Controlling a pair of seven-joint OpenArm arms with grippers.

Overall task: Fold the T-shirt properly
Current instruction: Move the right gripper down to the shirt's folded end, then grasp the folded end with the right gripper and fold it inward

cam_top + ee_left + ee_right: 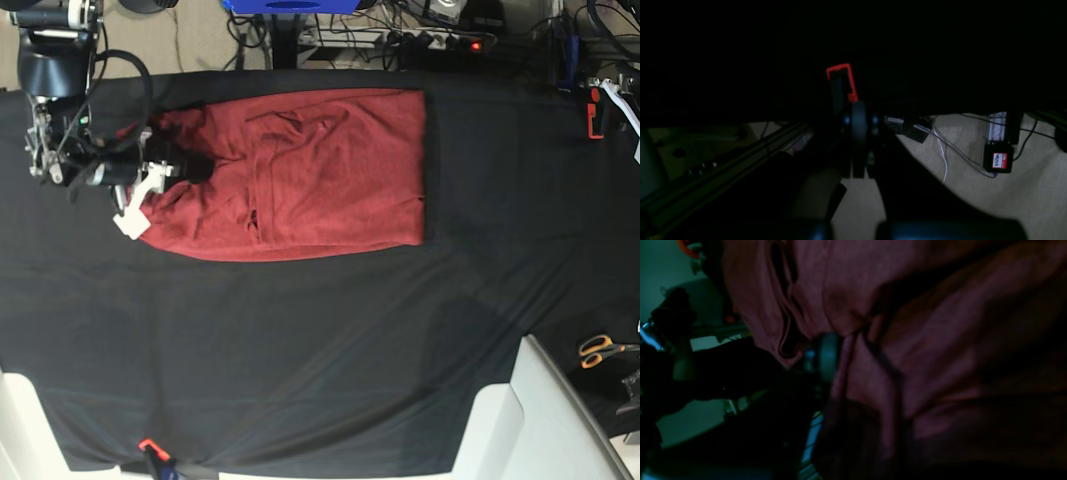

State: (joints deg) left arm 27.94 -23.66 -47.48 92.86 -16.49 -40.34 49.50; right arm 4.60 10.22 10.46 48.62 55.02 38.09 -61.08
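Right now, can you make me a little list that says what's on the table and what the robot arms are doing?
shirt: maroon T-shirt, partly folded, lying flat
table cover: black cloth
right gripper: at the shirt's edge, jaws closing on bunched fabric
left gripper: parked off at the table's edge, shut, holding nothing
also there: scissors near the table's edge
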